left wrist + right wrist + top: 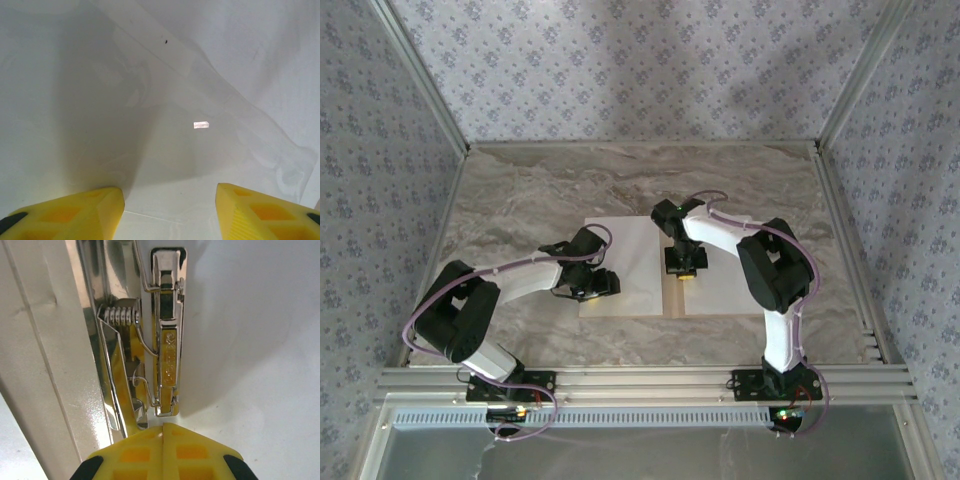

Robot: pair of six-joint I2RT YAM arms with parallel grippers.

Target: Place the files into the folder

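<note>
The tan folder lies open in the middle of the table, its crease and near edge showing. A white file covers its left leaf and another white file covers its right leaf. My left gripper hovers low over the left sheet, open, with bare white paper between its yellow fingers. My right gripper is at the crease, shut with its tips pressed together right at the near end of the shiny metal clip. White paper lies to the clip's right.
The marbled table has metal rails along its left, right and far sides, with patterned walls behind. Both arm bases sit on the aluminium bar at the near edge. Free tabletop lies beyond and left of the folder.
</note>
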